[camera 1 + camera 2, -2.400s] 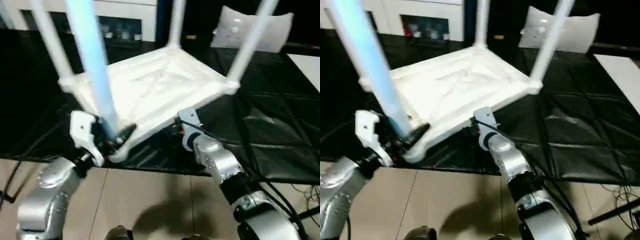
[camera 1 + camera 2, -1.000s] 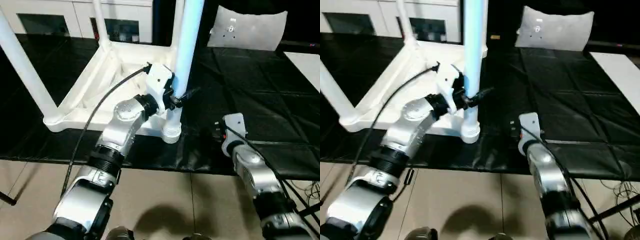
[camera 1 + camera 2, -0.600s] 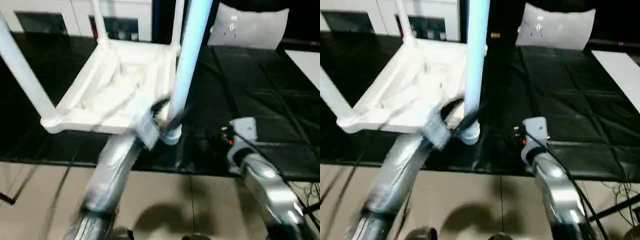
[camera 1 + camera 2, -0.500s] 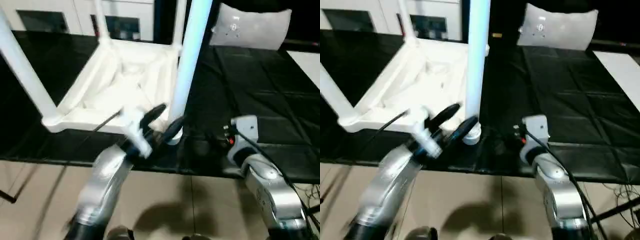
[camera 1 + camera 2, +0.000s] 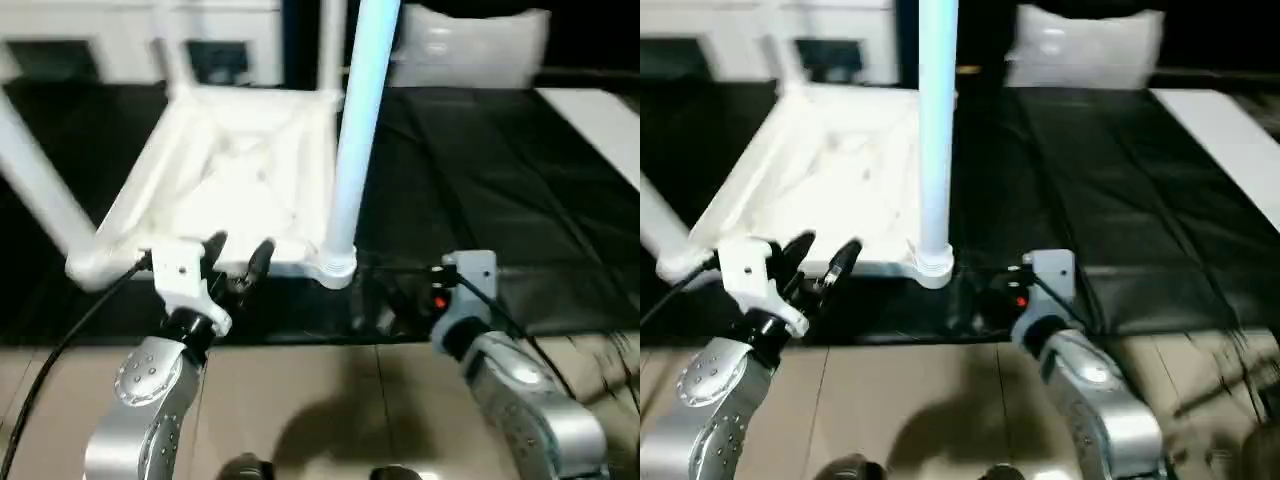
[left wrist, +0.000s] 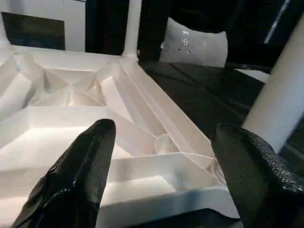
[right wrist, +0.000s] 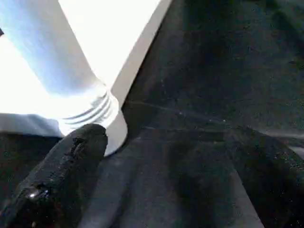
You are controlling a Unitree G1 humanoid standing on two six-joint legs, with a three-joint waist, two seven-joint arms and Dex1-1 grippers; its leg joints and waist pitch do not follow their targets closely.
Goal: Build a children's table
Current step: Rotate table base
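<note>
1. Head views: the children's table (image 5: 235, 190) lies upside down on the black-covered table (image 5: 520, 190), its ribbed underside facing up. I take its near edge as my landmark.
2. A leg (image 5: 358, 130) rises from the near corner socket (image 5: 335, 268) on my right side of that edge. Another leg (image 5: 35, 180) leans up from the near corner on my left, and two more stand at the far corners.
3. My left pincer (image 5: 238, 255) sits just in front of the near edge, toward the middle, fingers spread apart and holding nothing.
4. My right arm (image 5: 520, 400) reaches toward the table just to the right of the corner socket. From here I see its white wrist housing with a small red light (image 5: 437, 302).
5. A pale cushion (image 5: 470, 45) lies well beyond the far edge, and white cabinets (image 5: 130, 30) with dark openings stand behind.
6. I can read no writing or label in any view.
7. Left wrist view: my two black fingers (image 6: 76, 175) stand wide apart, with the ribbed underside (image 6: 95, 109) between and beyond them. A far leg (image 6: 132, 26) stands at the corner past the ribs.
8. Right wrist view: my right pincer (image 7: 166, 185) is open and empty. One finger (image 7: 71, 156) lies just beside the ringed socket base (image 7: 95, 114) of the near leg. I cannot tell whether it touches. The black cloth (image 7: 213, 71) lies beneath.
</note>
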